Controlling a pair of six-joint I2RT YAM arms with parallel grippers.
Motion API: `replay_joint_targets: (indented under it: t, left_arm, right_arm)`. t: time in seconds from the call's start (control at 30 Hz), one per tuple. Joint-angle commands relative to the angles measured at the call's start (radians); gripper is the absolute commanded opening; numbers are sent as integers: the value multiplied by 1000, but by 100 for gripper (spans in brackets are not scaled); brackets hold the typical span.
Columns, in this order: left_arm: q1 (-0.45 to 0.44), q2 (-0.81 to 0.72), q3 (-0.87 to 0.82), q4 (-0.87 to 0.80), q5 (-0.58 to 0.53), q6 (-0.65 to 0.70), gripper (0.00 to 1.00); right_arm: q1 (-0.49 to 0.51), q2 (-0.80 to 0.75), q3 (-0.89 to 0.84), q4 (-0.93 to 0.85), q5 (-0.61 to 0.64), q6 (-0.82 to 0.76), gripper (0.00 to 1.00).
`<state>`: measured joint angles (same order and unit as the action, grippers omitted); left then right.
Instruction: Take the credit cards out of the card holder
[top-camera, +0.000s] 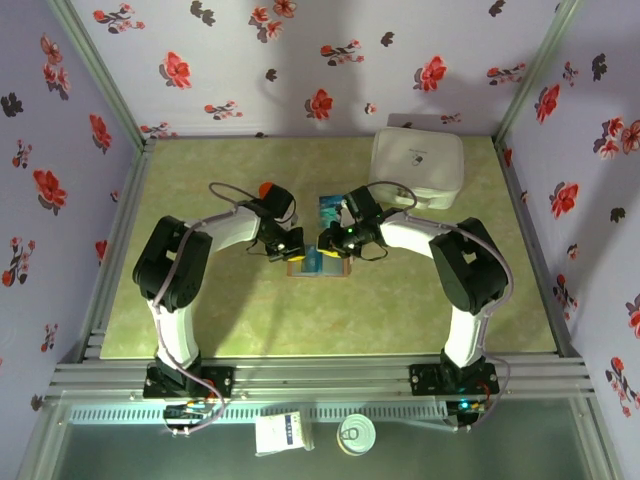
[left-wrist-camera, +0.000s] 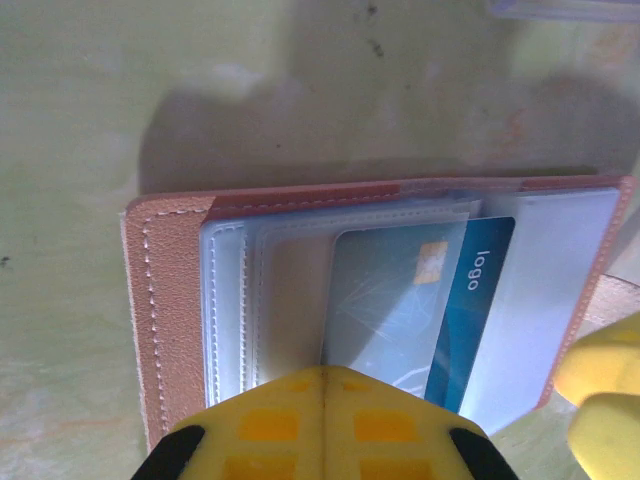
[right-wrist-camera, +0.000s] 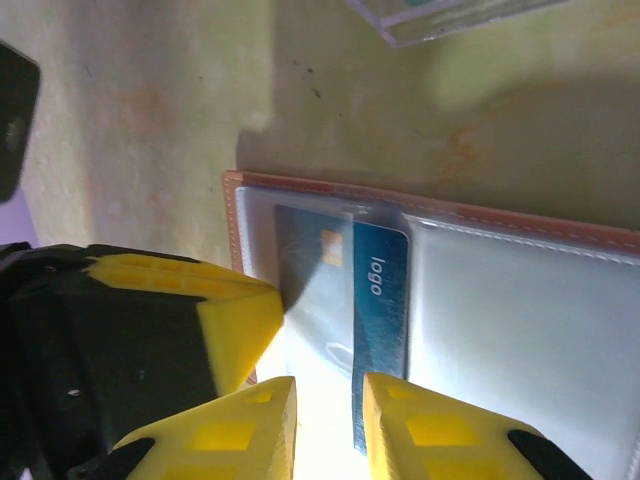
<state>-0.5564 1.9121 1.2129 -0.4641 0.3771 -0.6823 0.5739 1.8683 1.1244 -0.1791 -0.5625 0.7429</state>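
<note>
The card holder (top-camera: 318, 266) lies open and flat mid-table, tan-brown leather (left-wrist-camera: 165, 300) edging clear sleeves. A teal-blue credit card (left-wrist-camera: 470, 300) marked "logo" sticks partly out of a sleeve to one side (right-wrist-camera: 380, 290). My left gripper (left-wrist-camera: 325, 372) is shut, its joined tips resting on the sleeves beside the card's edge. My right gripper (right-wrist-camera: 328, 395) hovers over the card's near end with a narrow gap between its fingers; the card's blue edge runs under that gap. From above, the two grippers (top-camera: 290, 245) (top-camera: 328, 242) meet over the holder.
A clear plastic tray (right-wrist-camera: 440, 15) lies just beyond the holder (top-camera: 330, 207). A large white rounded box (top-camera: 417, 167) stands at the back right. Floral walls close in three sides. A small white box (top-camera: 280, 432) and a round tin (top-camera: 357, 435) sit below the front rail.
</note>
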Motion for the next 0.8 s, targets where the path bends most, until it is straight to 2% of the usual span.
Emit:
replay_joint_targets:
  t: [0.0, 0.43, 0.77]
  left_arm:
    - [0, 19, 6, -18, -19, 18, 0]
    - [0, 18, -9, -23, -27, 16, 0]
    - [0, 12, -21, -15, -29, 8, 0]
  right_arm:
    - [-6, 34, -16, 41, -31, 23, 26]
    - [-6, 80, -25, 49, -27, 21, 26]
    - [-8, 62, -67, 207, -105, 108, 20]
